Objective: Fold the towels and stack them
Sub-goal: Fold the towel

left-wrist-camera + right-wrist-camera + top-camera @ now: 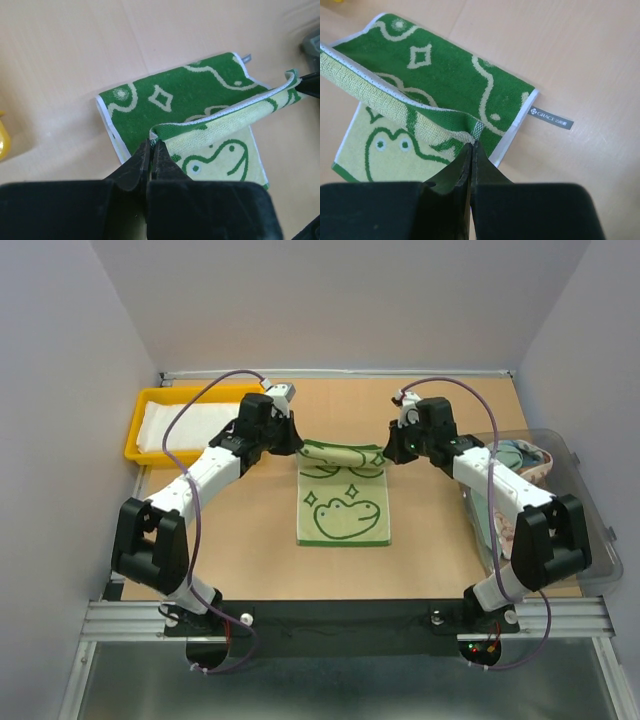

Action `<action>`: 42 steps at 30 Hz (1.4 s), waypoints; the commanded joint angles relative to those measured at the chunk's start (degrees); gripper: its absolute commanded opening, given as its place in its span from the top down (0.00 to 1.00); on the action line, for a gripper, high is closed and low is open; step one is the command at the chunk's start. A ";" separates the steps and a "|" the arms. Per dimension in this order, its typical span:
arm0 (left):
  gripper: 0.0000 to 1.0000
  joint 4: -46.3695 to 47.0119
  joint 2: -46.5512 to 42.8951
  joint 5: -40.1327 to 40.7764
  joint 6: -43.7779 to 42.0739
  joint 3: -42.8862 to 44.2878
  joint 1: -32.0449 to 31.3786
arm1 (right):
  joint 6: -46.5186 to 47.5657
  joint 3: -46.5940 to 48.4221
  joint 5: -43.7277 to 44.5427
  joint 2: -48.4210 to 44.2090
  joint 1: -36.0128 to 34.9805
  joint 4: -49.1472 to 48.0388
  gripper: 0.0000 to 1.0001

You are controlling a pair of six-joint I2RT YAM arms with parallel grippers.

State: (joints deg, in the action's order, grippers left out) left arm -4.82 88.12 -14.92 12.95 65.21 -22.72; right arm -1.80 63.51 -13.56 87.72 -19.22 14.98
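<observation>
A small towel (343,505) lies flat near the middle of the tan table (240,540), its pale yellow-green face up and showing a frog outlined in dark green. Its far edge is lifted off the table and turned toward the near side, so a strip of the dark green reverse with pale marks shows. The left gripper (298,446) pinches the far-left corner of that raised edge, its jaws closed tight on the cloth, and the right gripper (391,453) pinches the far-right corner the same way. In the right wrist view a small grey label (551,118) sticks out from the towel's side hem and lies flat on the table. Far to the left sits a yellow tray (133,430) holding a folded white towel (185,425). Along the right edge stands a clear bin (590,540) with more cloths (520,455) bundled inside.
</observation>
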 commanded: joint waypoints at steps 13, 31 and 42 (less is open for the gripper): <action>1.00 0.77 -9.19 2.00 4.45 -9.83 -2.32 | -3.99 -9.18 0.64 -9.67 -0.20 0.40 1.00; 1.00 2.19 -8.31 9.90 5.33 -14.25 -4.26 | -10.59 -16.75 -1.73 -8.09 -1.69 0.40 0.99; 1.00 0.69 -7.43 11.93 3.31 -13.70 -4.44 | -11.47 -18.76 -0.51 -7.39 -1.78 0.40 0.99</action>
State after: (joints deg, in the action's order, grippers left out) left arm -3.05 80.97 -8.54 18.72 50.70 -27.86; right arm -13.85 46.76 -17.67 80.27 -21.17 14.24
